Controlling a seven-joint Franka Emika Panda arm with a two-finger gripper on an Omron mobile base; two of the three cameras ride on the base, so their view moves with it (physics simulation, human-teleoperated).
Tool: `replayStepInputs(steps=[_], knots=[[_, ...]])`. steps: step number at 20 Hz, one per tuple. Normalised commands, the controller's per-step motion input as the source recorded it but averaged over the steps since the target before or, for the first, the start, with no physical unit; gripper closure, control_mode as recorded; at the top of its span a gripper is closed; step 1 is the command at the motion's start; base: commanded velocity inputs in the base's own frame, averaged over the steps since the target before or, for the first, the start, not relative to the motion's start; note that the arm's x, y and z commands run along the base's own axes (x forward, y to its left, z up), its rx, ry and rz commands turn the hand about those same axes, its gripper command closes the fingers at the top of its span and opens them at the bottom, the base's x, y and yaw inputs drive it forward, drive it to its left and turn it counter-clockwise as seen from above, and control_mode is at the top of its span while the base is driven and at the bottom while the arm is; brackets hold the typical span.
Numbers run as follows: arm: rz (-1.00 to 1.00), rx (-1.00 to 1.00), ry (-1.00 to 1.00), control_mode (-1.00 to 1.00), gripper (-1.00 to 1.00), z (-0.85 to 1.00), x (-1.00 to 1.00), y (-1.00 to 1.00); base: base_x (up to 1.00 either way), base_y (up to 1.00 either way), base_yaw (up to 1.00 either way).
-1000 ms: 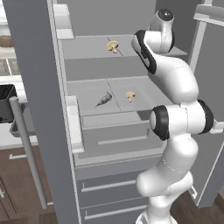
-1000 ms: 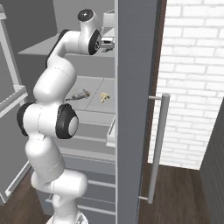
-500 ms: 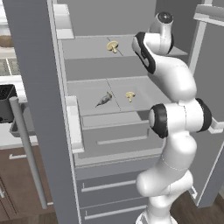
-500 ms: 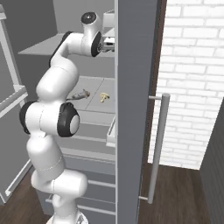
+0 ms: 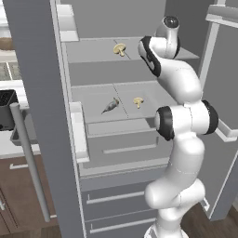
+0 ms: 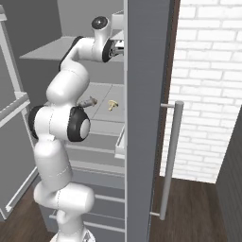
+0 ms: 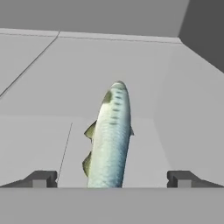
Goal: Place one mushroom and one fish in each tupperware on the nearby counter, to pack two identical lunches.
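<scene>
Shelves of an open fridge (image 5: 93, 51) come first in the left base view. On the upper shelf sits one mushroom (image 5: 119, 48), with the white arm (image 5: 179, 88) reaching in just to its right. On the shelf below lie a fish (image 5: 110, 106) and a second mushroom (image 5: 138, 102), near each other but apart, the fish to the left. Off to the left a black toaster (image 5: 6, 109) stands on the off-white counter (image 5: 9, 145), over brown cabinets. The fridge's left door (image 5: 44, 116) stands open with its long silver handle (image 5: 30, 162) facing me.

From the right base view, the arm (image 6: 61, 123) climbs from the lower left and bends in at the upper shelf, where the hand goes behind the edge of the fridge's grey door (image 6: 146, 118), so the fingers cannot be made out. On the lower shelf the grey fish (image 6: 87, 101) and the tan mushroom (image 6: 112, 104) lie side by side, well below the hand. A white brick wall (image 6: 208, 90) fills the right.

Looking along the hand view, another fish (image 7: 109, 138) lies lengthwise on the grey shelf floor (image 7: 48, 83), silvery with a green back. The gripper (image 7: 112, 179) is spread wide: its two dark fingertips (image 7: 40, 178) stand far out on either side, and the fish's near end lies between them, touching neither.
</scene>
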Motion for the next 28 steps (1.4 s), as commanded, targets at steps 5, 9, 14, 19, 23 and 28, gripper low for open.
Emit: replayStepInputs(steps=[5, 9, 14, 19, 23, 28], knots=[[0.00, 0.00, 0.00, -1.00, -1.00, 0.00, 0.59, 0.00, 0.00, 0.00, 0.00], [0.00, 0.00, 0.00, -1.00, 1.00, -0.51, 0.37, 0.00, 0.00, 0.00, 0.00], [0.04, -0.13, -0.02, -1.00, 1.00, -0.67, -0.01, -0.01, 0.00, 0.00, 0.00], [0.04, -0.16, -0.05, -1.00, 1.00, -0.57, -0.22, -0.11, 0.00, 0.00, 0.00], [0.00, 0.04, 0.00, -1.00, 1.00, -0.19, -0.67, -0.43, 0.00, 0.00, 0.00], [0.00, 0.09, 0.00, -1.00, 1.00, 0.15, -0.87, -0.33, 0.00, 0.00, 0.00]])
